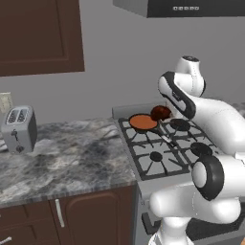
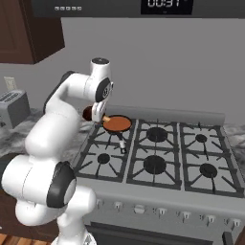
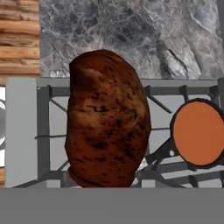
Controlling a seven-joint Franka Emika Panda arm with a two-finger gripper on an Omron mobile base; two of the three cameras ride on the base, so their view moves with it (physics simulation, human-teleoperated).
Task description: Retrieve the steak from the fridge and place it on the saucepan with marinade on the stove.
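The steak (image 1: 161, 113) (image 2: 87, 113), a dark reddish-brown oval lump, hangs in the air over the front left burner of the stove (image 1: 158, 158) (image 2: 158, 165). My gripper (image 1: 165, 109) is shut on it, and in the hand view my fingertips show on either side of it. The saucepan (image 1: 143, 122) (image 2: 117, 123) (image 3: 199, 132) stands on the back left burner behind the steak. A flat orange disc of marinade (image 1: 142, 121) fills it. Its thin dark handle (image 1: 165, 139) points toward the stove's front. The fridge is out of view.
A grey toaster (image 1: 19, 128) (image 2: 12, 107) stands on the marble counter (image 1: 72, 158) left of the stove. Dark brown cabinets (image 1: 38, 33) hang above it, and a range hood (image 1: 191, 7) hangs over the stove. My own white arm crosses the stove's right side in the left base view.
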